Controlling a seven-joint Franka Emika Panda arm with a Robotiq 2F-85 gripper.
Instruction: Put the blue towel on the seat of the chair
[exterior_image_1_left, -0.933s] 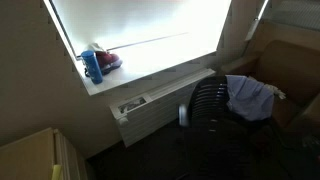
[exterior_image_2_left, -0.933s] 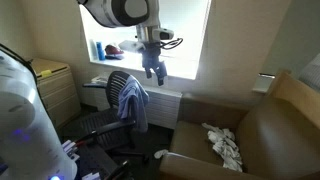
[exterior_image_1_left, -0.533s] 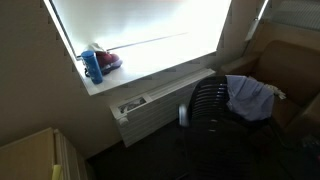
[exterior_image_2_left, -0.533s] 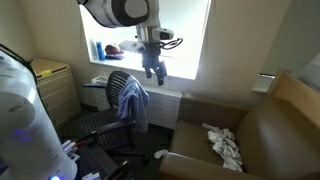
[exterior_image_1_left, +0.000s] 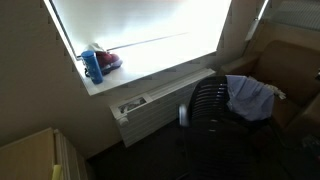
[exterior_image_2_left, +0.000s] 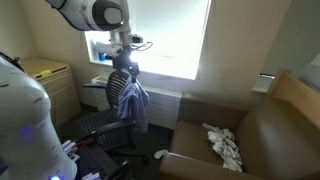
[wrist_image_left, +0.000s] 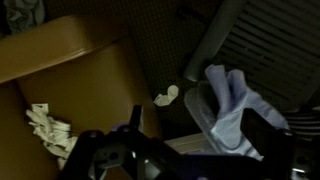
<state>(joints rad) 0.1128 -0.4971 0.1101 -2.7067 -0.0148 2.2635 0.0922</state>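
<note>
The blue towel (exterior_image_1_left: 250, 95) hangs over the backrest of the black office chair (exterior_image_1_left: 208, 112); it shows in both exterior views (exterior_image_2_left: 131, 100). In an exterior view my gripper (exterior_image_2_left: 122, 68) hovers just above the top of the backrest and the towel. In the wrist view the gripper (wrist_image_left: 200, 135) is open, its dark right finger over the towel and its left one off to the left of the towel (wrist_image_left: 232, 108), which lies below them without touching. The slatted chair seat is at the upper right. The chair seat (exterior_image_2_left: 93, 124) is dark and partly hidden.
A brown armchair (exterior_image_2_left: 250, 135) with a white cloth (exterior_image_2_left: 225, 146) stands beside the office chair. A blue bottle (exterior_image_1_left: 93, 66) and a red object (exterior_image_1_left: 111, 60) sit on the windowsill. A radiator (exterior_image_1_left: 150, 108) is under the window. A wooden cabinet (exterior_image_2_left: 50, 72) stands at the wall.
The arm has swung away from the middle of the window and now hangs over the chair's backrest and towel. The towel and chair have not moved.
</note>
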